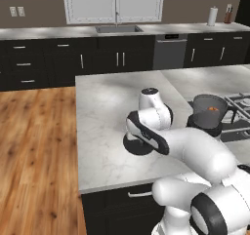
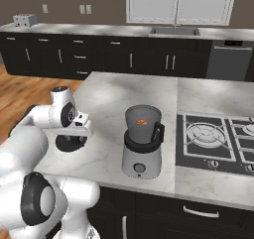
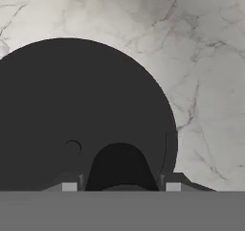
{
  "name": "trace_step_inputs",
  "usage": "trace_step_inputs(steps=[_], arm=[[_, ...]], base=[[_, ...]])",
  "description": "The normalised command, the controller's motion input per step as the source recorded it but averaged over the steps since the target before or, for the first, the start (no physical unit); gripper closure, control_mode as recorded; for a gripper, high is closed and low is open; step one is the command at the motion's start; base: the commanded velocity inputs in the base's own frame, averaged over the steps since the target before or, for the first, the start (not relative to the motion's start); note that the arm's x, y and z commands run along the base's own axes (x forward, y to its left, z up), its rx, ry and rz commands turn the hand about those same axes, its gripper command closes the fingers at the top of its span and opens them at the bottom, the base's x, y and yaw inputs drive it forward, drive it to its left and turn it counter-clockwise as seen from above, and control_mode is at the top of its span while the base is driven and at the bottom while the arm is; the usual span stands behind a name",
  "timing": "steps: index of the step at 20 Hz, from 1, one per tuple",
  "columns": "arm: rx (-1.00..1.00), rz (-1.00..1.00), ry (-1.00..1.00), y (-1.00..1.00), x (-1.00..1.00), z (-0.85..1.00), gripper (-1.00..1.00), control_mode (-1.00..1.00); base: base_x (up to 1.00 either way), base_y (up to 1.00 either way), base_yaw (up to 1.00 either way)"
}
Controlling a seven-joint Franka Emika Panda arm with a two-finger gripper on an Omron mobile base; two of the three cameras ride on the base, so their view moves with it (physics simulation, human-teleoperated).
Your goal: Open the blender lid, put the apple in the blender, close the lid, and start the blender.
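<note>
The blender (image 2: 142, 149) stands on the island counter with its jar open at the top. The apple (image 2: 142, 122) lies inside the jar and also shows as an orange spot, the apple (image 1: 212, 109), in the blender (image 1: 211, 116). To the blender's left, the blender lid (image 2: 63, 144) lies flat on the marble as a black disc. It appears under the arm as the blender lid (image 1: 133, 147). My gripper (image 3: 121, 187) points down at the blender lid (image 3: 72, 110), shut on the raised knob off its centre.
A cooktop (image 2: 218, 139) is set into the counter right of the blender. The island's front edge (image 2: 149, 189) runs close to the blender base. A back counter with a sink (image 2: 174, 31) lines the far wall. Wooden floor (image 1: 34, 146) lies to the left.
</note>
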Motion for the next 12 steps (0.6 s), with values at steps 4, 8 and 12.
trace_step_inputs(steps=[4,8,12], arm=[[0.0,-0.21,-0.15,-0.46,-0.12,1.0,1.0,-1.0],[0.0,-0.26,-0.03,-0.56,0.0,1.0,1.0,-1.0],[0.0,-0.24,-0.01,-0.59,0.0,1.0,1.0,-1.0]], base=[[0.0,0.0,0.0],[0.0,0.0,0.0],[0.0,0.0,0.0]])
